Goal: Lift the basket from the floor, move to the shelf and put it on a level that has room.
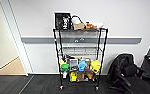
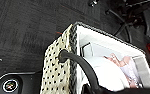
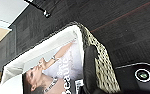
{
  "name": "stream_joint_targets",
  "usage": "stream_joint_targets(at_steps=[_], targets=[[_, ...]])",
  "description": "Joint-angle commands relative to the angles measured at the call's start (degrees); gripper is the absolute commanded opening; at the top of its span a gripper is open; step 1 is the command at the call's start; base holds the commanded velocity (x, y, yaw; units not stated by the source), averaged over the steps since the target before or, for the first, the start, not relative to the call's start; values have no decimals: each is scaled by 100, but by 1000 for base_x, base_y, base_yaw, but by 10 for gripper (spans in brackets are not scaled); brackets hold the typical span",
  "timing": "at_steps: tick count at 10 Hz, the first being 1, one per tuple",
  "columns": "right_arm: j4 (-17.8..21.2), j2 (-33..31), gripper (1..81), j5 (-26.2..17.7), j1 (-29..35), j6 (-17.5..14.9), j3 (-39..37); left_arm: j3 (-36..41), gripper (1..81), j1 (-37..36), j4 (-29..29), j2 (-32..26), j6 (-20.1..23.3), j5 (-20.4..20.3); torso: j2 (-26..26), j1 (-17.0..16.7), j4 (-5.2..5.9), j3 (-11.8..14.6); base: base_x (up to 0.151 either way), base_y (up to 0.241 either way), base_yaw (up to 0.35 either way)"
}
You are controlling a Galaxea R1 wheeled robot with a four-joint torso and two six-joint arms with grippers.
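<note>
The basket hangs clear above the carpet floor, seen close in both wrist views, one at each short end. A dark part of the left arm hooks over its rim; both the left and right gripper are most likely clamped on the rim. A magazine lies inside. The shelf stands centre frame in the head view, straight ahead. Its bare middle level appears the free one, its long axis across the frame.
</note>
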Motion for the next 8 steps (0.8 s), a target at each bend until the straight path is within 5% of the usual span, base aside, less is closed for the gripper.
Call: stream_joint_targets(at_steps=[1,8], targets=[[-1,-91,10,-5,570,59,93,144,10,-605,65,-80,45,125,0,0,0,0,100,0,0],[-46,-56,10,-14,649,51,84,135,10,-605,57,-80,45,125,0,0,0,0,99,0,0]])
